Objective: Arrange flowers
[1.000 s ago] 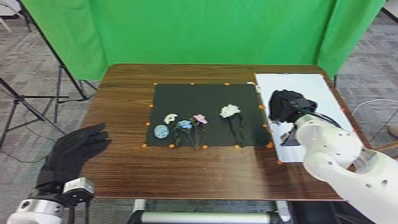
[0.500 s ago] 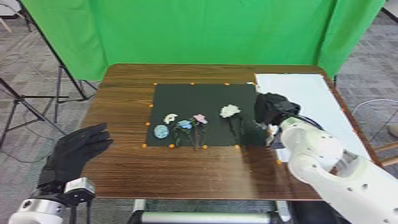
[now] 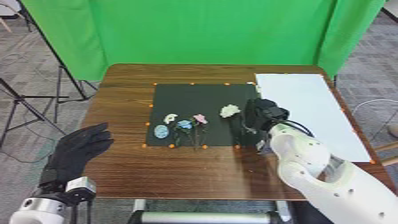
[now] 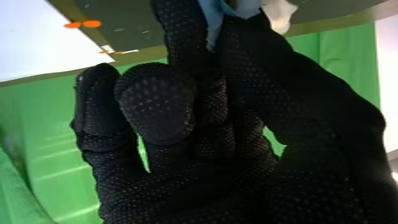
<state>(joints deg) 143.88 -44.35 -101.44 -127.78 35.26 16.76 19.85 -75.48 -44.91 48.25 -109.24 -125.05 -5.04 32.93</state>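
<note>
Likely next, on black mat point(image 3: 191, 95): white flower point(image 3: 230, 110) | runs lengthwise from 12 toward nearly 6 o'clock | lies just beside nearer right hand point(image 3: 266, 110), between its 9 and 10 | clamped or apart at right fingers: cannot tell | well off at 8: left hand point(image 3: 75, 146), fingers loosely extended

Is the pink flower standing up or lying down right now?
Lying down. In the head view, the pink flower rests on the black mat, its stem stretched out along the mat toward the robot.
</note>
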